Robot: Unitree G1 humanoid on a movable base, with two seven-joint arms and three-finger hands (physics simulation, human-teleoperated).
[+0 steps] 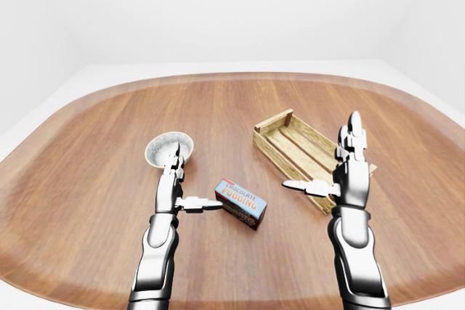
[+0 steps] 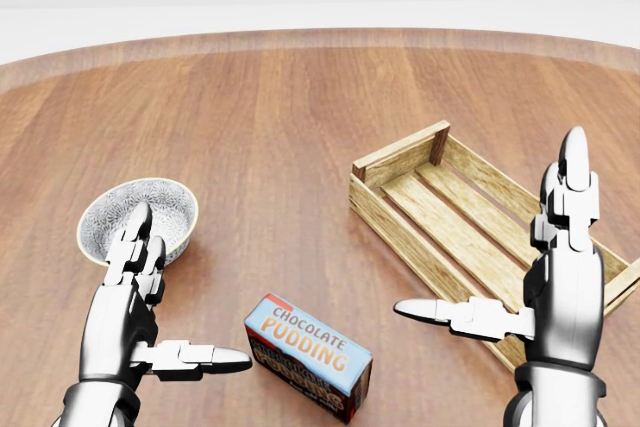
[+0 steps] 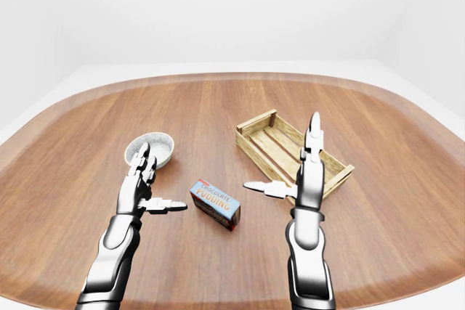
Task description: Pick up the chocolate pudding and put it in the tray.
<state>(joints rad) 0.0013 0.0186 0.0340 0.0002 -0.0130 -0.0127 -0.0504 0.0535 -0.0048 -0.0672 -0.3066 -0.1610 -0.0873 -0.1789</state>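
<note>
The chocolate pudding (image 2: 308, 355), a blue box with a dark side, lies flat on the wooden table low in the head view. My left hand (image 2: 185, 292) stands open to its left, thumb tip a short gap from the box. My right hand (image 2: 490, 232) is open to its right, fingers pointing up and thumb pointing at the box from a wider gap. The tray (image 2: 400, 232), a slatted wooden crate, sits right of centre and holds nothing; my right hand covers its near corner. Neither hand touches the box.
A speckled grey bowl (image 2: 100, 217) rests on the table just above my left hand. The oval table's far edge (image 1: 232, 75) curves across the top of the view, with white floor and walls beyond.
</note>
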